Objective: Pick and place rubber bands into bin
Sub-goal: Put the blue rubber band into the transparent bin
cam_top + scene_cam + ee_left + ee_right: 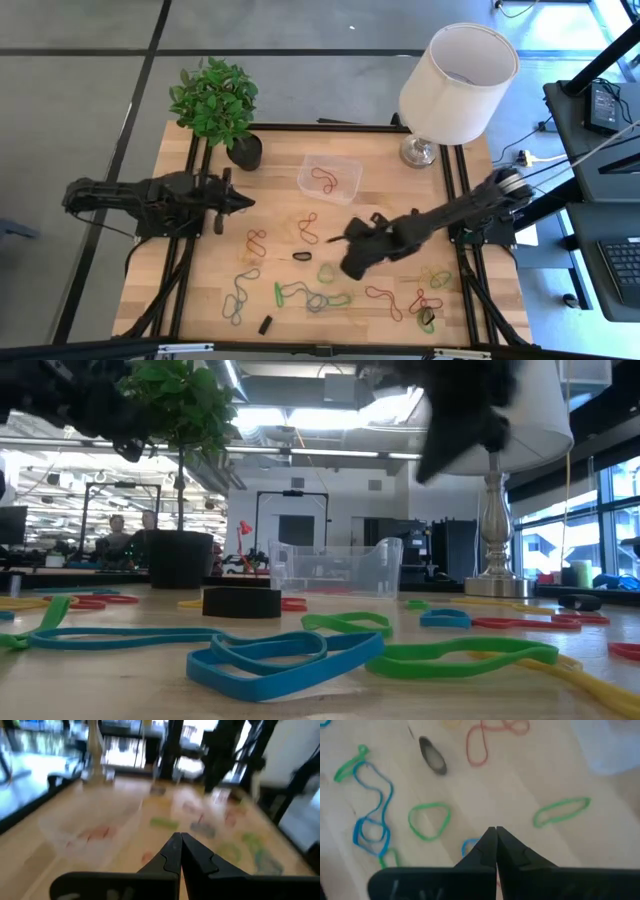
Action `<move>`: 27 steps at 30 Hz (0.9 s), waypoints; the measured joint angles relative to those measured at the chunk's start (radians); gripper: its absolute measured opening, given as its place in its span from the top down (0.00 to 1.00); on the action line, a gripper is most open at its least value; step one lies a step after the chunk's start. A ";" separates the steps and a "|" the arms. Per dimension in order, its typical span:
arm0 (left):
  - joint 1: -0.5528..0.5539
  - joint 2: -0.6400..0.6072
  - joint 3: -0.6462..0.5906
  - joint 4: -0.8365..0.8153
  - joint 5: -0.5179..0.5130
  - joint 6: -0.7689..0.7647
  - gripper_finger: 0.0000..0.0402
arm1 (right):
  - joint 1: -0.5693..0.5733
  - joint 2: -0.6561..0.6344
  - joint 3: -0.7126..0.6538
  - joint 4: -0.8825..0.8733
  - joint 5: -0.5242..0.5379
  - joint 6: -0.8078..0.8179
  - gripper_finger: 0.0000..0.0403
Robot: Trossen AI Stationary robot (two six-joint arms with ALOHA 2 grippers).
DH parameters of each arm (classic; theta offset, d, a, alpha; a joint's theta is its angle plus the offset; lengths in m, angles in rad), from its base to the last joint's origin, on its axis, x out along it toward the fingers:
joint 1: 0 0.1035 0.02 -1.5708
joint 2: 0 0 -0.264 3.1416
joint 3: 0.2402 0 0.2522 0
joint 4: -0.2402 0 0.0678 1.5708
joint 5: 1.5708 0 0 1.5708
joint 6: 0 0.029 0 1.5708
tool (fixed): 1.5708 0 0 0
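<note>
Right end effector (335, 240) closed above scattered rubber bands (330, 297)
It seems empty, probably poised for a pick; left end effector (245, 204) waits closed, left of the bin (352, 170).

The wooden table (200, 290) carries scattered rubber bands (330, 297), a clear bin (329, 180), plant pot (245, 152), lamp (456, 85) and small black block (266, 324).

The setting is a robotics lab or open-plan office. A wooden table (200, 290) with black rail framing stands on a smooth grey floor. Beside it is a desk carrying a keyboard (622, 265). The low view shows exposed ceiling ducts, strip lighting, large windows and equipment racks. Two people (130, 532), probably seated, appear at workstations in the background. A lamp (455, 85) and potted plant (215, 100) serve as props.
</note>
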 joint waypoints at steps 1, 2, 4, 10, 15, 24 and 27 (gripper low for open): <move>0.000 0.047 0.033 -0.030 -0.014 0.001 0.99 | 0.009 -0.044 -0.073 0.071 0.000 0.003 1.00; 0.000 0.095 0.066 -0.063 -0.029 0.000 0.99 | 0.018 -0.085 -0.140 0.146 -0.001 0.004 1.00; 0.000 0.186 0.135 -0.134 -0.054 0.003 0.99 | 0.038 -0.166 -0.262 0.280 0.000 0.005 1.00; 0.000 0.452 0.329 -0.324 -0.059 0.040 0.99 | 0.094 -0.355 -0.523 0.471 -0.003 0.026 1.00; 0.012 0.625 0.413 -0.466 -0.061 0.006 0.99 | 0.113 -0.455 -0.628 0.497 -0.002 0.014 1.00; 0.067 0.835 0.417 -0.645 -0.079 -0.095 0.87 | 0.113 -0.515 -0.686 0.511 -0.003 -0.062 1.00; 0.100 0.899 0.417 -0.721 -0.095 -0.129 0.80 | 0.112 -0.515 -0.685 0.512 -0.002 -0.074 1.00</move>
